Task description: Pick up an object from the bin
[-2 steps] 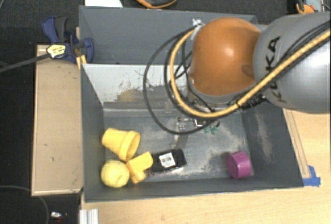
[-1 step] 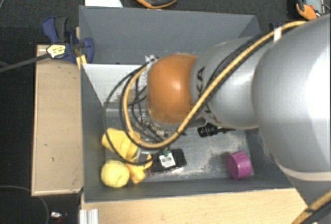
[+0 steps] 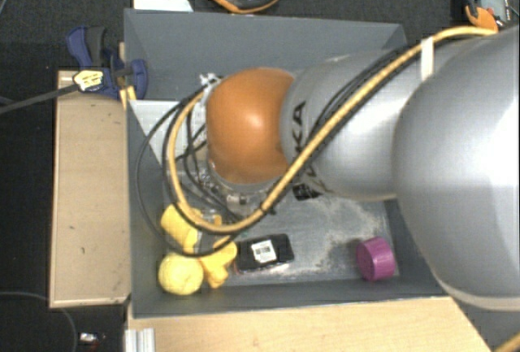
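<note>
The arm [image 3: 390,139] is reaching into the grey bin [image 3: 268,41], its claw [image 3: 230,194] hanging over a lumpy yellow toy [image 3: 180,273] in the bin's lower-left corner; spread or pressed together, I cannot tell. A black labelled box [image 3: 264,251] is lying beside the toy, a purple spool [image 3: 375,258] farther right.

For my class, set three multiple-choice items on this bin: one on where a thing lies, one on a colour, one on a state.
1. Where in the bin does the purple cylinder lie, as the view shows it?
A lower right
B upper left
C lower left

2. What colour is the heap at the lower left?
A green
B yellow
C red

3. How does the black box lie?
A flat, label up
B standing on end
C on the cylinder

Answers: 1 A, it sits by the lower right wall; 2 B, every lump is yellow; 3 A, its white label faces the camera.
</note>
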